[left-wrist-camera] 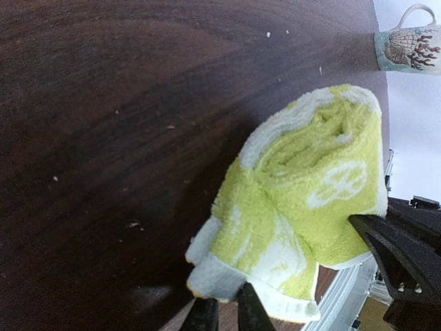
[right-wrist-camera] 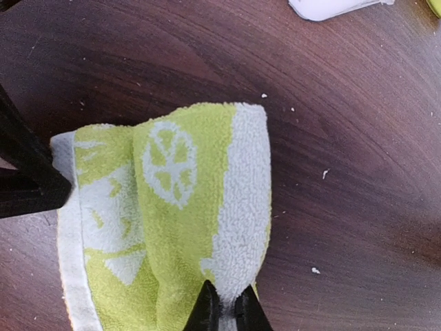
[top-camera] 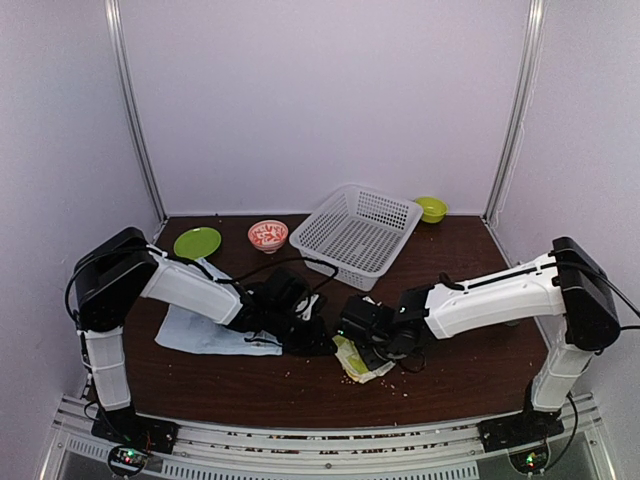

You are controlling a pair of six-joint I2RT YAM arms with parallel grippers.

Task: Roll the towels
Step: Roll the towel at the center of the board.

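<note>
The lime-green towel (top-camera: pixel 362 364) lies loosely rolled into a bundle near the table's front middle, between my two grippers. In the left wrist view the green towel (left-wrist-camera: pixel 310 200) shows its rolled end, and my left gripper (left-wrist-camera: pixel 222 303) is part open at its white hem corner. My right gripper (right-wrist-camera: pixel 229 298) is shut on the white border of the green towel (right-wrist-camera: pixel 172 207) at the other side. Seen from above, the left gripper (top-camera: pixel 318 340) and the right gripper (top-camera: pixel 358 336) almost meet over the bundle. The pale blue towel (top-camera: pixel 205 330) lies flat under the left arm.
A white mesh basket (top-camera: pixel 355 235) stands at the back middle. A green plate (top-camera: pixel 197 242) and a red patterned bowl (top-camera: pixel 268 235) are to its left, and a small green bowl (top-camera: pixel 431 208) to its right. A printed mug (left-wrist-camera: pixel 406 48) shows in the left wrist view.
</note>
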